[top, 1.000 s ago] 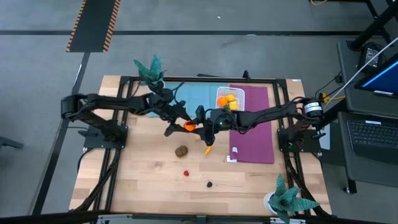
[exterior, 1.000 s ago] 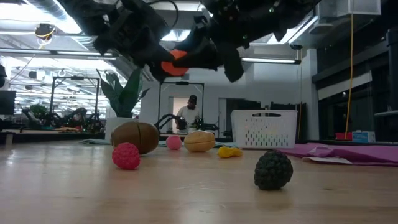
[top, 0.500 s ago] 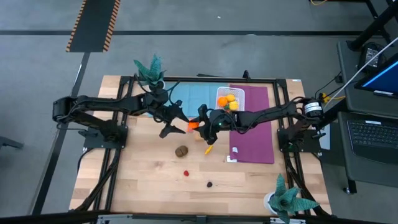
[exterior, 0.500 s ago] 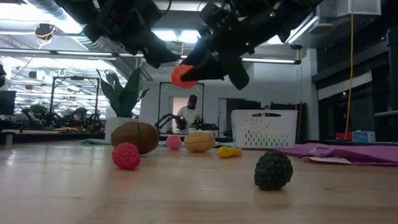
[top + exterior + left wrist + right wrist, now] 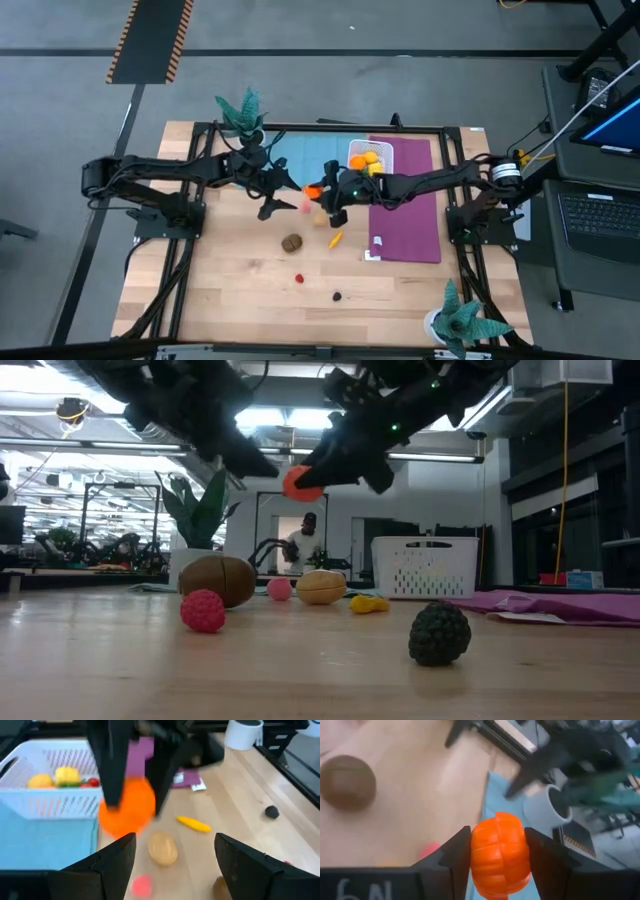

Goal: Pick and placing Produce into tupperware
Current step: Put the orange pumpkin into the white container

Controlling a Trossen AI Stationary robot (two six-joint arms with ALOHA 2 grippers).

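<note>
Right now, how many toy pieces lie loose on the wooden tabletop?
6: brown piece, red berry, pink piece, tan piece, yellow piece and dark berry, scattered mid-table left of the purple mat. Others may be hidden.

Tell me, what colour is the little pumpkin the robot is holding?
Bright orange. The pumpkin, clamped in the right gripper, shows best in the right wrist view.

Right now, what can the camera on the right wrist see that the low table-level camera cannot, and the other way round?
Only the right wrist view shows the ribbed segments of the orange toy pumpkin clamped in the right hand, and the blue flat mat below it. Only the low view shows the dark bumpy toy berry, the red bumpy toy berry, the white slotted plastic container and a person far behind. Both show the pumpkin, the round brown toy fruit and the open left hand.
</note>
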